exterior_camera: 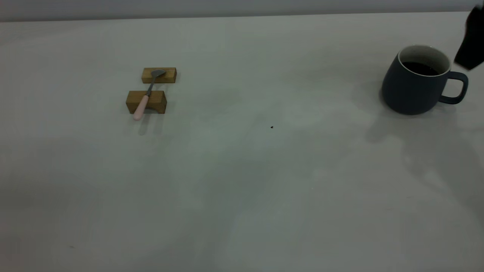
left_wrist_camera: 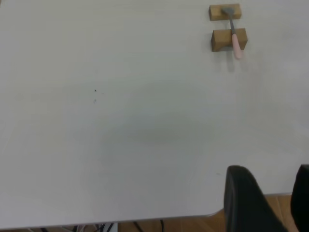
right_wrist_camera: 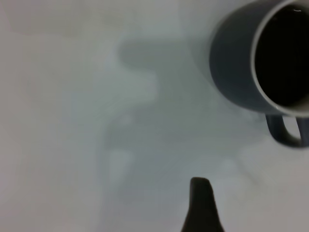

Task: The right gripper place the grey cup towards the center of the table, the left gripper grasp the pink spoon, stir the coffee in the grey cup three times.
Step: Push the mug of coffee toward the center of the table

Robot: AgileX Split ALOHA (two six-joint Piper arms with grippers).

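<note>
The grey cup (exterior_camera: 414, 85) stands at the far right of the table (exterior_camera: 242, 170), its handle turned to the right, with dark coffee (exterior_camera: 419, 68) inside. My right gripper (exterior_camera: 470, 49) hangs just right of and above the cup's rim, touching nothing. In the right wrist view the cup (right_wrist_camera: 236, 63) lies ahead of one black finger (right_wrist_camera: 200, 203), with nothing beside that finger. The pink spoon (exterior_camera: 145, 96) lies across two wooden blocks at the left. My left gripper (left_wrist_camera: 270, 169) is open and empty over the table's edge, far from the spoon (left_wrist_camera: 233, 34).
The spoon rests on a far wooden block (exterior_camera: 170, 75) and a near one (exterior_camera: 159, 101). A tiny dark speck (exterior_camera: 272, 127) marks the table's middle. Wide bare surface lies between blocks and cup. The left wrist view shows the table's edge with wooden floor (left_wrist_camera: 145, 224) beyond.
</note>
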